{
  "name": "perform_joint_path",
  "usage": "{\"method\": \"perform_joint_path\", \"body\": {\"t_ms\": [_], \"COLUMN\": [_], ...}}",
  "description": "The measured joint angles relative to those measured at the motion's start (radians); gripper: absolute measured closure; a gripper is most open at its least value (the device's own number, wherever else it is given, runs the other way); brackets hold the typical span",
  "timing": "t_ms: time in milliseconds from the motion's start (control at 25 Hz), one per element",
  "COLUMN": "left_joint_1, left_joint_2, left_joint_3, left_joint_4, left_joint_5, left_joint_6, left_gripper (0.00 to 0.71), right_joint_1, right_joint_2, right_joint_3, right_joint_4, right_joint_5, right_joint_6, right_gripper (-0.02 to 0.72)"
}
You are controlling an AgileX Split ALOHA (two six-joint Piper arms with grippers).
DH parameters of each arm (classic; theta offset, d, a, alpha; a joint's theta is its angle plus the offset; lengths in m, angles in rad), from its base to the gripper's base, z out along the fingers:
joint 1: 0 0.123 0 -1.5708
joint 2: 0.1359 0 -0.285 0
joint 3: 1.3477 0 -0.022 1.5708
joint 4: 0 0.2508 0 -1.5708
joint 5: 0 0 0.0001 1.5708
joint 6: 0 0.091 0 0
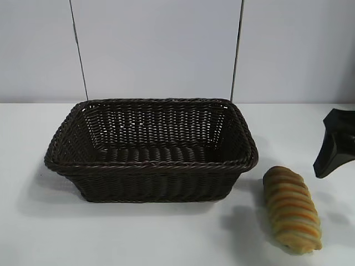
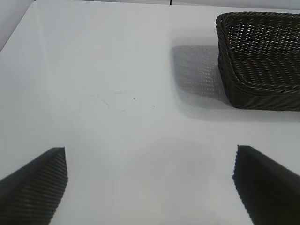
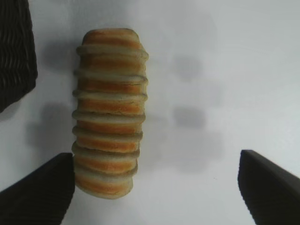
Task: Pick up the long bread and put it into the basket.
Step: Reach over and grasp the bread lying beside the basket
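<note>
The right hand point(image 3: 154, 187) is hanging wide open above the long bread point(image 3: 110, 112), gripping nothing; one finger point(image 3: 40, 192) is sitting just beside the loaf's end. The bread is lying on the white counter point(image 1: 166, 238), near the basket point(image 1: 150, 166) and outside it. The left hand point(image 2: 150, 187) is hovering over bare counter, spread wide and holding nothing.

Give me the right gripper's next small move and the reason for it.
Probably shift the right gripper sideways until the ridged golden-tan long bread sits midway between its open fingers, then lower. In the right wrist view the loaf lies close by one finger, well off centre, on the white table beside the dark brown woven wicker basket, untouched.
</note>
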Motion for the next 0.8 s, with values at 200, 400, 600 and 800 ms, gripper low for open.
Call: {"method": "perform_joint_path", "body": {"t_ms": [200,400,600,800], "left_joint_1": [0.0,0.0,0.0,0.0], "left_joint_2": [0.0,0.0,0.0,0.0], "left_joint_3": [0.0,0.0,0.0,0.0], "left_joint_4": [0.0,0.0,0.0,0.0], "left_joint_5": [0.0,0.0,0.0,0.0], "left_joint_6": [0.0,0.0,0.0,0.0], "left_gripper": [0.016,0.016,0.016,0.016], "right_joint_1": [0.022,0.025,0.027,0.027], "right_joint_2": [0.058,0.068,0.083,0.078], "right_joint_3": [0.0,0.0,-0.003,-0.028], "right_joint_4": [0.002,0.002,0.005,-0.006], "right_joint_5": [-0.031,-0.051,-0.051,-0.003], "right_joint_6": [0.0,0.004,0.015,0.03], "right_gripper": [0.069,0.24,0.517,0.618]}}
